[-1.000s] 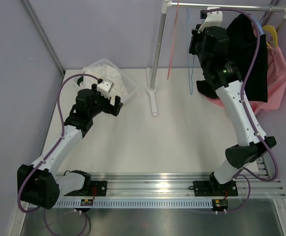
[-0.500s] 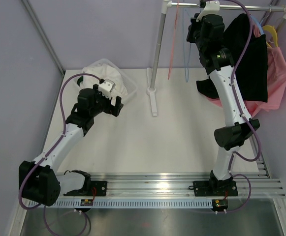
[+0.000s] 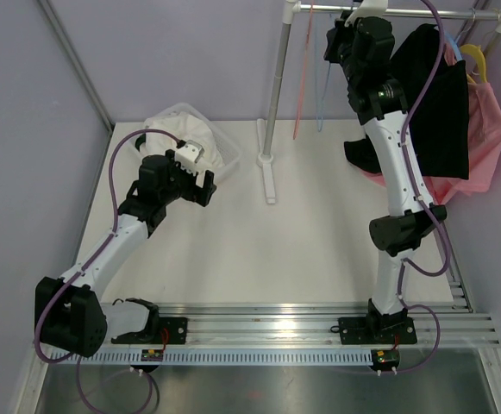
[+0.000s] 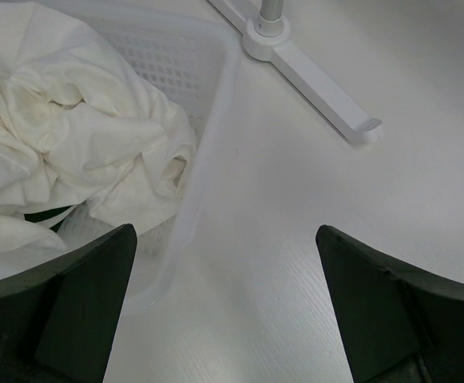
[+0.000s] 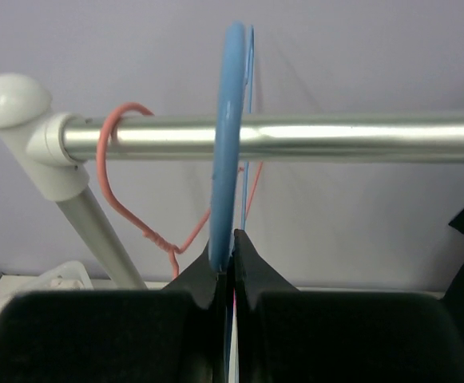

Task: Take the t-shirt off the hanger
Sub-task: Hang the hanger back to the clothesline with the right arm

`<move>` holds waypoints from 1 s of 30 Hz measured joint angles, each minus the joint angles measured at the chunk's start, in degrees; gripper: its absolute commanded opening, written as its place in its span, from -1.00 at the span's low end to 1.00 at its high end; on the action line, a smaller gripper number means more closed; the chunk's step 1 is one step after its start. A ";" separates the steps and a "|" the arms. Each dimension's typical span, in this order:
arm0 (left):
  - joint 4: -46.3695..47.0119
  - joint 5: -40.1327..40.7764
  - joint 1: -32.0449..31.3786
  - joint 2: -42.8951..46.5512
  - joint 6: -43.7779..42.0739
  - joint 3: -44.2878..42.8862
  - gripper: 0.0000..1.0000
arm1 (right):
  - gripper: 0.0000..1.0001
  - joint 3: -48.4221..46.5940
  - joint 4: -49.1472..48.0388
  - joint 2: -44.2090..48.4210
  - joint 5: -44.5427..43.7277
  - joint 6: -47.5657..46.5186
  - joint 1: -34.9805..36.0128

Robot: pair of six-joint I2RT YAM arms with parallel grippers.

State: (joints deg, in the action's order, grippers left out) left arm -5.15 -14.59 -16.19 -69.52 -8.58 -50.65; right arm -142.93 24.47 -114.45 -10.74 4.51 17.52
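At the bench's far-left corner, a crumpled white t-shirt point(image 4: 80, 136) lies in the white mesh basket point(image 4: 208, 48), seemingly removed. Left hand point(image 4: 224, 235) hovers nearby, wide open, empty. Right hand point(image 5: 232, 239) pinches the bare blue plastic hanger point(image 5: 232, 120) at the steel rail point(image 5: 335, 137); rehanging is apparently the step left.

**Top view.** Fixed camera high above and behind the arm bases point(image 3: 379, 328), facing down and toward the far wall. It is distant enough to take in the whole table point(image 3: 319, 250).

**Left wrist view.** Close range, looking down past the left gripper point(image 4: 225, 239) at the far-left basket point(image 4: 208, 72) and the rack foot point(image 4: 319, 88). Both also appear in the top view: basket point(image 3: 226, 145), rack foot point(image 3: 269, 177).

**Right wrist view.** Very close, about level with the rail point(image 5: 335, 137), facing the far wall over the right gripper point(image 5: 225, 247). The rail point(image 3: 422, 12) and the blue hanger point(image 5: 230, 120) are shared with the top view.
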 measured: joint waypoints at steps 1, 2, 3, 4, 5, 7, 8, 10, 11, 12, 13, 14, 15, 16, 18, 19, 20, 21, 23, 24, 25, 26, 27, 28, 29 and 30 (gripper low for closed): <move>0.00 0.00 0.00 0.00 -0.02 0.00 0.97 | -1.00 -1.07 -0.20 -0.59 0.07 0.07 0.00; -0.04 0.02 0.00 0.00 -0.04 0.00 0.97 | -1.00 -2.67 -0.44 -1.49 0.15 0.11 -0.02; -0.11 0.02 0.00 0.00 -0.09 0.00 0.97 | -1.00 -4.00 -0.76 -2.25 0.35 0.17 -0.02; -0.13 0.02 0.00 0.00 -0.17 -0.02 0.97 | -0.99 -5.20 -0.92 -3.02 0.44 0.26 -0.04; -0.20 0.02 0.00 0.00 -0.20 -0.02 0.97 | -1.00 -5.99 -1.14 -3.65 0.70 0.33 -0.09; -0.39 0.02 0.00 0.00 -0.22 -0.02 0.97 | -1.00 -6.34 -1.77 -4.50 1.46 0.48 -0.24; -0.44 0.02 0.00 -0.02 -0.24 -0.02 0.97 | -0.99 -6.34 -2.14 -4.92 1.88 0.57 -0.33; -0.72 0.04 0.00 -0.13 -0.26 -0.17 0.97 | -1.00 -6.36 -2.54 -5.88 2.84 1.11 -0.72; -0.79 0.04 0.00 -0.31 -0.28 -0.33 0.97 | -1.00 -6.40 -2.75 -6.40 3.32 1.51 -0.98; -0.81 0.04 0.00 -0.48 -0.39 -0.46 0.97 | -1.00 -6.40 -2.80 -6.93 3.96 1.90 -1.33; -0.90 0.04 0.00 -0.68 -0.42 -0.66 0.97 | -1.00 -6.43 -2.93 -7.32 4.39 2.27 -1.64; -0.94 0.04 0.00 -0.81 -0.42 -0.76 0.97 | -1.00 -6.49 -3.32 -7.89 4.90 2.86 -2.10; -0.98 0.04 0.00 -0.85 -0.44 -0.81 0.97 | -1.00 -6.71 -3.56 -8.31 5.29 3.23 -2.47; -1.14 0.04 0.00 -0.85 -0.44 -0.85 0.97 | -1.00 -6.78 -3.72 -8.61 5.73 3.54 -2.82; -1.27 0.04 0.00 -0.85 -0.44 -0.96 0.97 | -1.00 -6.78 -3.63 -8.98 5.95 4.07 -3.32; -1.22 0.04 0.00 -0.85 -0.46 -0.98 0.97 | -1.00 -6.78 -3.58 -9.07 5.95 4.24 -3.48; -1.25 0.04 0.00 -0.85 -0.46 -1.05 0.97 | -1.00 -6.78 -3.56 -9.11 5.95 4.35 -3.61; -1.25 0.04 0.00 -0.85 -0.46 -1.07 0.97 | -1.00 -6.78 -3.54 -9.11 5.95 4.46 -3.65; -1.29 0.04 0.00 -0.85 -0.46 -1.09 0.97 | -1.00 -6.78 -3.52 -9.05 5.92 4.52 -3.65; -1.29 0.04 0.00 -0.85 -0.46 -1.09 0.98 | -1.00 -6.75 -3.37 -8.96 5.92 4.52 -3.65; -1.29 0.04 0.00 -0.85 -0.46 -1.09 0.97 | -1.00 -6.73 -3.06 -8.90 5.90 4.50 -3.65; -1.31 0.04 0.00 -0.85 -0.46 -1.09 0.97 | -1.00 -6.69 -2.73 -8.81 5.88 4.44 -3.65; -1.31 0.04 0.00 -0.85 -0.46 -1.09 0.97 | -1.00 -6.67 -2.36 -8.72 5.88 4.26 -3.65; -1.33 0.04 0.00 -0.85 -0.46 -1.09 0.97 | -1.00 -6.67 -2.01 -8.70 5.79 4.13 -3.65; -1.36 0.04 0.00 -0.85 -0.48 -1.09 0.97 | -1.00 -6.67 -1.66 -8.68 5.70 3.96 -3.65; -1.36 0.04 -0.02 -0.85 -0.46 -1.09 0.97 | -0.99 -6.67 -1.25 -8.68 5.68 3.76 -3.65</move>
State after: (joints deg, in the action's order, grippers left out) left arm -6.50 -14.55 -16.21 -70.37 -9.04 -51.75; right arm -149.60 23.22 -123.13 -5.06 8.27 13.87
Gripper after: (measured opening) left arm 0.985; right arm 0.032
